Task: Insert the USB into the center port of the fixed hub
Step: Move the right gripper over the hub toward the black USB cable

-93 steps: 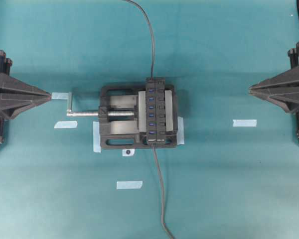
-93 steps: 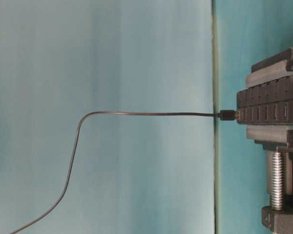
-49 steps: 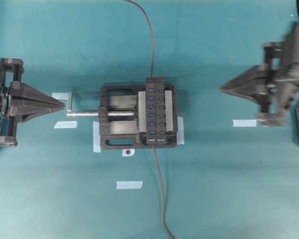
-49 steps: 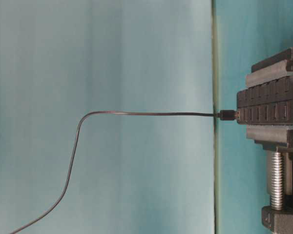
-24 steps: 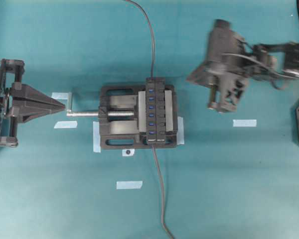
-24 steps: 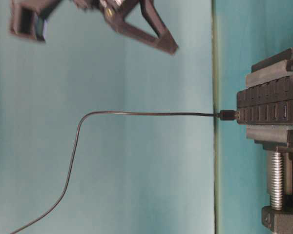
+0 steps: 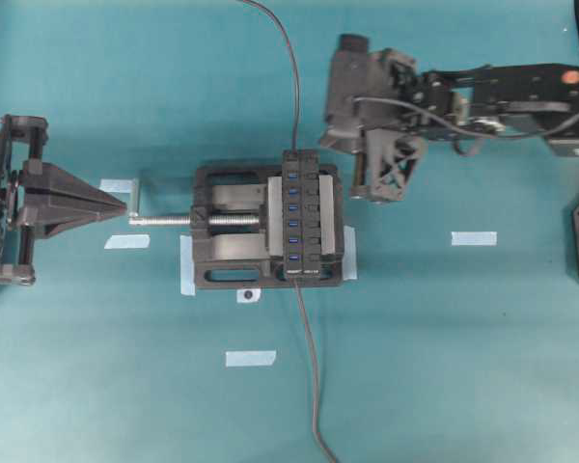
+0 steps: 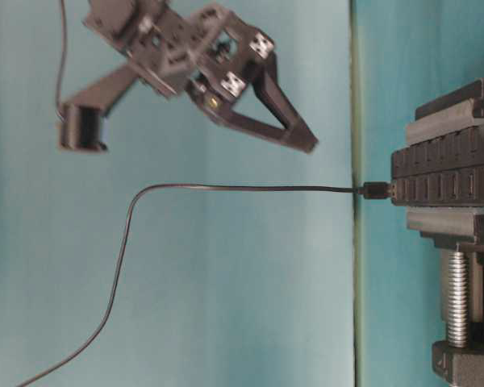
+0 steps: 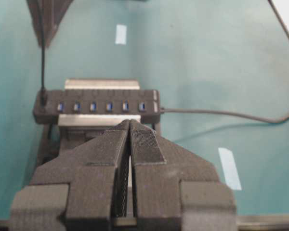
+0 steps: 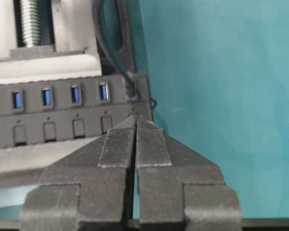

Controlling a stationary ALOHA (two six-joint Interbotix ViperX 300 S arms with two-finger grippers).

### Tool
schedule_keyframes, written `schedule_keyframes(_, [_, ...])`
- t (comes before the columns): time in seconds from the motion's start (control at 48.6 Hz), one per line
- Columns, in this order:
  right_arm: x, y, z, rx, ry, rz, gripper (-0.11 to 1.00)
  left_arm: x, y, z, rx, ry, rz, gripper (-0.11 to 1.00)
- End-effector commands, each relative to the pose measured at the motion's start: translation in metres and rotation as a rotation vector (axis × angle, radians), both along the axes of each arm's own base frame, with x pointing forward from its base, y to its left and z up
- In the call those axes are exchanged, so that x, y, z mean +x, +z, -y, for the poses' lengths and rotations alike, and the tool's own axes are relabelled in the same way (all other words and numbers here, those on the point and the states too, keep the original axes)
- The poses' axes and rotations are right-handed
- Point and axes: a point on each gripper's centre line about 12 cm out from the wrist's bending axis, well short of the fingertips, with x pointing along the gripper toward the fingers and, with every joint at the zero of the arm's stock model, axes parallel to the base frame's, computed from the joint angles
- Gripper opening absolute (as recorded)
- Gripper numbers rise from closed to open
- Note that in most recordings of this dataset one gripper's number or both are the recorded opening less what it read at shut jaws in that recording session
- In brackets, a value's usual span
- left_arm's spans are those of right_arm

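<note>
Above the fixed hub (image 7: 302, 214), right gripper (image 10: 136, 120) hovers tilted, jaws closed.

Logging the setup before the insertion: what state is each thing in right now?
USB: plugged into an end port, not the center.
center port: empty.
fixed hub: clamped in the vise.
left gripper: jaws shut, empty.
right gripper: jaws shut, empty.

I see even, bright overhead light across the teal table (image 7: 463, 367), with soft shadows beside the vise (image 7: 222, 241). My table-level view shows the right gripper (image 8: 306, 143) slightly motion-blurred. Both wrist views keep their own fingers fairly sharp, the fixed hub (image 9: 98, 106) reasonably sharp.
</note>
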Motion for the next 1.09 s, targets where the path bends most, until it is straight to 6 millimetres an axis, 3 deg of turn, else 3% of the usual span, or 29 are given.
schedule_keyframes(0.0, [0.008,0.011,0.002,-0.02,0.012,0.03,-0.01,0.004,0.01,0.0,-0.002,0.0,0.026,0.0])
schedule_keyframes(0.268, [0.013,0.005,0.002,-0.016,0.017,0.015,0.02,0.003,0.01,0.0,-0.002,0.0,0.028,0.0])
schedule_keyframes(0.412, [0.015,0.005,0.001,-0.017,0.02,0.02,0.11,0.003,0.01,0.0,-0.003,0.001,0.028,0.0])
schedule_keyframes(0.515, [0.015,0.003,-0.001,-0.014,0.024,0.014,0.28,0.003,0.012,0.0,-0.006,0.0,0.037,0.0])
schedule_keyframes(0.679, [0.019,-0.006,-0.004,-0.006,0.029,-0.003,0.74,0.003,0.012,0.0,-0.017,0.002,0.038,0.0])
schedule_keyframes(0.741, [0.022,-0.008,-0.005,-0.006,0.032,-0.003,0.84,0.002,0.011,0.0,-0.02,0.003,0.037,0.0])
schedule_keyframes(1.07, [0.045,-0.012,-0.001,-0.014,0.038,0.02,0.76,0.002,0.01,0.001,-0.029,0.002,0.031,0.0])
